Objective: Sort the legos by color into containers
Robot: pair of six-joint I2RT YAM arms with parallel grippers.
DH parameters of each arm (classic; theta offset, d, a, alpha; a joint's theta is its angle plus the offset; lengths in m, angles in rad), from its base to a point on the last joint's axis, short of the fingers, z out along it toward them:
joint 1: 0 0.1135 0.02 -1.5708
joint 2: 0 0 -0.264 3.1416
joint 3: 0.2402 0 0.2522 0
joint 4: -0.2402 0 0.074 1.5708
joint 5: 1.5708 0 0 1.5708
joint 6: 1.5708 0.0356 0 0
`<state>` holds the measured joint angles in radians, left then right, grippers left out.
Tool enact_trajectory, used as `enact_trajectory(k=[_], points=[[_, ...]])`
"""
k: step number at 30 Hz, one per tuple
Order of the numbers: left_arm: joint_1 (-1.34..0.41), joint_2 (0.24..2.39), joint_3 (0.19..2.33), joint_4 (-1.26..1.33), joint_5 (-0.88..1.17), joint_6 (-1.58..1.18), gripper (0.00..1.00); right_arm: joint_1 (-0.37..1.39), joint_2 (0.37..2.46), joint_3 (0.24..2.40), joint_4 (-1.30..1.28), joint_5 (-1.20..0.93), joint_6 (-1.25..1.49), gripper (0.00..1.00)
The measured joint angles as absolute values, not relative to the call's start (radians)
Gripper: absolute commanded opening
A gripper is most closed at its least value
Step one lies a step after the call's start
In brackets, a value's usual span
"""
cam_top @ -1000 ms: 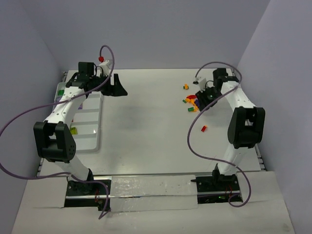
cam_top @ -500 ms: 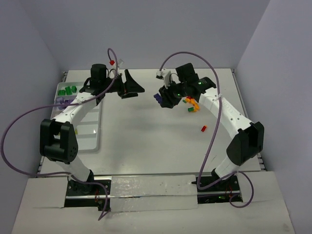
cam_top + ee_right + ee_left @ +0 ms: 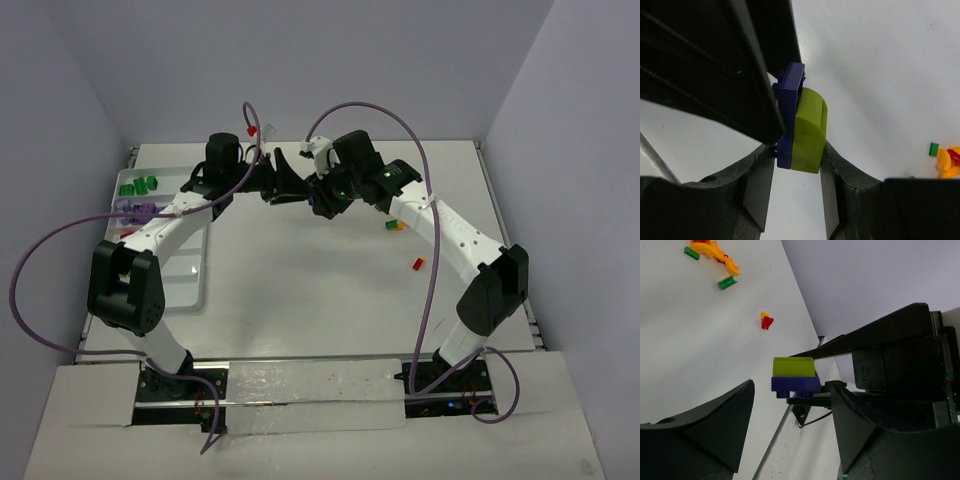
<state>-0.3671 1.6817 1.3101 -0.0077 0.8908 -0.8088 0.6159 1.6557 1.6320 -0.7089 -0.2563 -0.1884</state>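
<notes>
Right hand (image 3: 797, 150) pinches a lego pair (image 3: 801, 122), lime on purple, mid-air over the bench (image 3: 300, 285), back middle. Left hand (image 3: 790, 390) is spread wide, fingers straddling the pair. Tray (image 3: 190, 285) sits far left.

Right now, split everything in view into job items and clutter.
Job: lime-and-purple brick pair, right fingers holding it, open left fingers, tray, green bricks, loose bricks, red brick.
Lying about: purple cable, silver strip.
</notes>
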Motion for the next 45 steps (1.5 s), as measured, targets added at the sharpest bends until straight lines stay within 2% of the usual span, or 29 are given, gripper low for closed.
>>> enact_trajectory(k=[9, 12, 17, 21, 25, 30, 35, 36, 37, 38, 39, 40, 42, 45], points=[[-0.377, 1.682, 1.301, 0.013, 0.894, -0.818, 0.43, 0.616, 1.66, 1.636, -0.708, -0.224, -0.167, 0.0], [-0.377, 1.686, 1.297, 0.021, 0.895, -0.825, 0.44, 0.616, 1.66, 1.636, -0.71, -0.221, -0.164, 0.0], [-0.377, 1.691, 1.296, 0.037, 0.904, -0.836, 0.61, 0.616, 1.66, 1.636, -0.709, -0.227, -0.161, 0.0], [-0.382, 1.699, 1.296, 0.043, 0.912, -0.845, 0.66, 0.616, 1.66, 1.636, -0.709, -0.233, -0.161, 0.0], [-0.386, 1.705, 1.296, 0.041, 0.912, -0.845, 0.6, 0.616, 1.66, 1.636, -0.709, -0.237, -0.161, 0.0], [-0.388, 1.706, 1.296, 0.041, 0.912, -0.843, 0.43, 0.617, 1.66, 1.636, -0.709, -0.237, -0.161, 0.0], [-0.39, 1.706, 1.296, 0.042, 0.913, -0.838, 0.3, 0.617, 1.66, 1.636, -0.71, -0.238, -0.161, 0.0], [-0.39, 1.706, 1.296, 0.043, 0.914, -0.838, 0.22, 0.617, 1.66, 1.636, -0.71, -0.24, -0.162, 0.03], [-0.39, 1.707, 1.296, 0.043, 0.915, -0.837, 0.11, 0.617, 1.66, 1.636, -0.71, -0.241, -0.162, 0.17], [-0.39, 1.707, 1.296, 0.043, 0.917, -0.837, 0.09, 0.617, 1.66, 1.637, -0.711, -0.243, -0.162, 0.22], [-0.39, 1.708, 1.296, 0.043, 0.921, -0.835, 0.03, 0.617, 1.66, 1.638, -0.714, -0.246, -0.162, 0.46], [-0.39, 1.709, 1.296, 0.042, 0.925, -0.834, 0.0, 0.617, 1.66, 1.638, -0.718, -0.248, -0.164, 0.66], [-0.39, 1.711, 1.296, 0.041, 0.935, -0.822, 0.0, 0.617, 1.66, 1.641, -0.725, -0.267, -0.166, 0.81], [-0.383, 1.714, 1.297, 0.008, 0.962, -0.761, 0.0, 0.614, 1.66, 1.648, -0.731, -0.325, -0.173, 0.94]])
